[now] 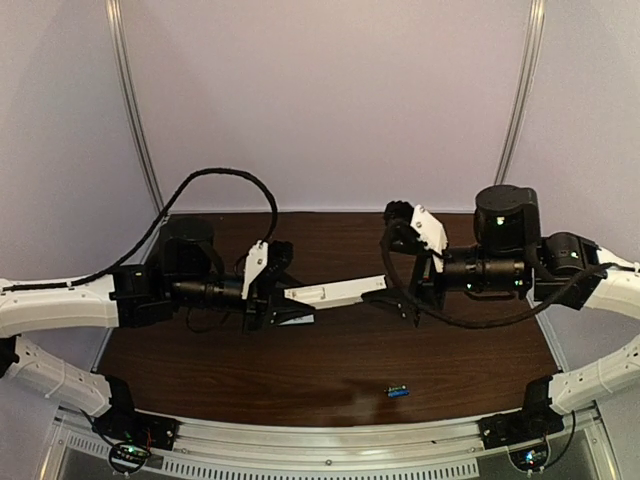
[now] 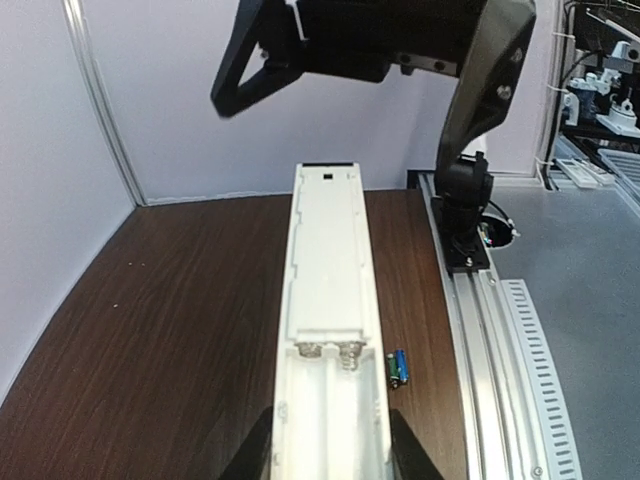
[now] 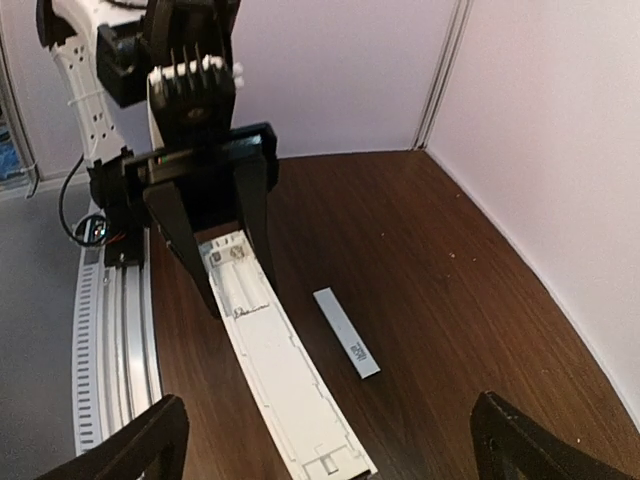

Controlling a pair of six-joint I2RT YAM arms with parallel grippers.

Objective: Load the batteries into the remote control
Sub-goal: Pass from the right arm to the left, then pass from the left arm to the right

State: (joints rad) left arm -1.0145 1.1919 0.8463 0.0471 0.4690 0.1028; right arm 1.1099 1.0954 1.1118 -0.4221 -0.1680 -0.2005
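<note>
The remote control (image 1: 330, 293) is a slim white bar held level above the table, between the two arms. My left gripper (image 1: 272, 297) is shut on its left end, fingers (image 2: 250, 455) pressed to both long sides. The battery recess (image 2: 330, 410) faces up with its springs bare and nothing in it. My right gripper (image 3: 335, 450) stands wide open around the remote's other end (image 3: 330, 450), its fingers (image 3: 140, 445) well apart from it. Two batteries (image 1: 398, 391) lie side by side on the table near the front edge, also seen beside the remote (image 2: 398, 367).
A thin flat white cover strip (image 3: 346, 332) lies on the dark wood table (image 1: 330, 360) under the remote's far side. An aluminium rail (image 1: 330, 440) runs along the front edge. Pale walls enclose the back and sides.
</note>
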